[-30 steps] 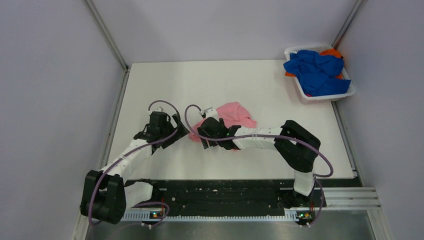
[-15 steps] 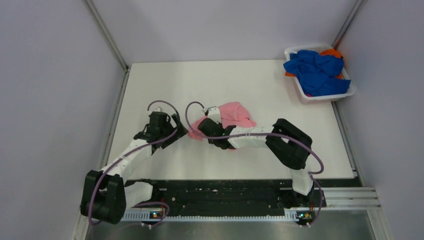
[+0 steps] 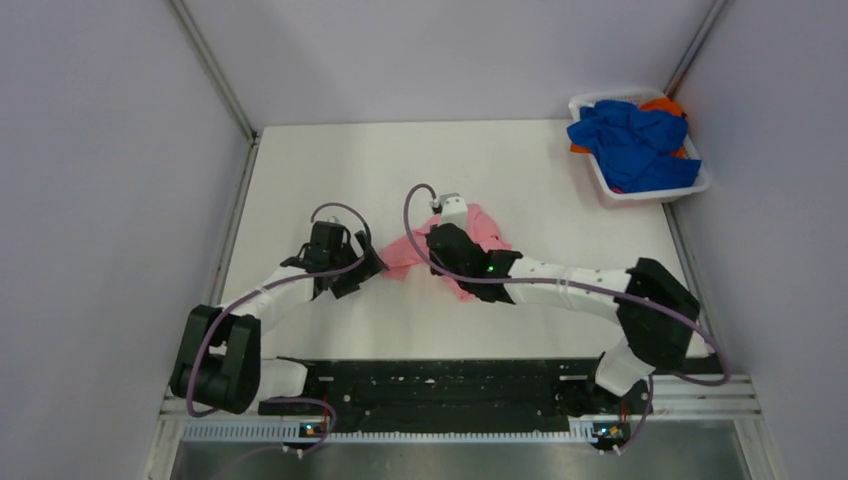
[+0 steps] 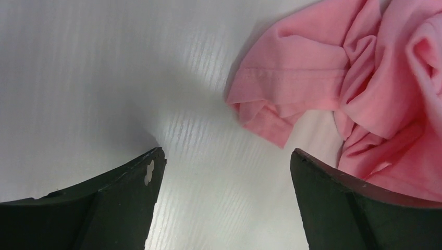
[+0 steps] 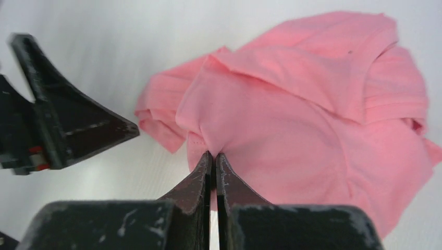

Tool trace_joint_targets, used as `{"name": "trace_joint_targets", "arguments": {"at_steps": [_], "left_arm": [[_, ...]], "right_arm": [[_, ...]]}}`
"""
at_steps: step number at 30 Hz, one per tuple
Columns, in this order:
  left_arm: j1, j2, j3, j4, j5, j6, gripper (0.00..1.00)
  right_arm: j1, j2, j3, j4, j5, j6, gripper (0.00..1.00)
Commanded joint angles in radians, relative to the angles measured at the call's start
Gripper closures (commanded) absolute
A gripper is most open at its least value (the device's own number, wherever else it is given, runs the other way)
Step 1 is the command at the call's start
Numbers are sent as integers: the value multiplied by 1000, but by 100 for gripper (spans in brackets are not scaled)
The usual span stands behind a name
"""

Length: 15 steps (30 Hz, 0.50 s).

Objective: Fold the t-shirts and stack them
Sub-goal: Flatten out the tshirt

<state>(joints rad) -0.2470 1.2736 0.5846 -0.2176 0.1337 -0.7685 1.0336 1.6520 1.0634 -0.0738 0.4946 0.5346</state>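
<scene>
**Right gripper now clamped on the pink shirt**

Since a second ago the right gripper has pressed its fingers together on a raised fold of the pink t-shirt and moved up, and its elbow has swung out to the right. The shirt lies crumpled near the middle of the bench, hems and a sleeve tucked under themselves.

It looks light, limp and a bit clingy (thin knit, I'd guess). A pinch on one fold should lift it, but the rest will trail and drag. A hem corner or a shoulder seam would spread it better than this mid-body ruck.

The left gripper hangs spread wide just beside the shirt's loose sleeve edge, gripping nothing. That edge looks like the natural second hold.

Outward there is bare bench on the far side and to the left for laying the shirt flat. The blue t-shirts and an orange t-shirt sit in the white basket at the far right corner, well apart. Walls close in on both sides.
</scene>
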Motion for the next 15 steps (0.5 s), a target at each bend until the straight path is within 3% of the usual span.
{"name": "trace_joint_targets", "arguments": {"at_steps": [1, 7, 15], "left_arm": [[-21, 67, 53, 65, 29, -4, 6], [-67, 171, 116, 73, -16, 5, 15], [-97, 318, 188, 67, -10, 16, 46]], "right_arm": [[-66, -205, -87, 52, 12, -13, 100], [-225, -422, -241, 30, 38, 26, 100], [-394, -578, -328, -20, 71, 34, 100]]}}
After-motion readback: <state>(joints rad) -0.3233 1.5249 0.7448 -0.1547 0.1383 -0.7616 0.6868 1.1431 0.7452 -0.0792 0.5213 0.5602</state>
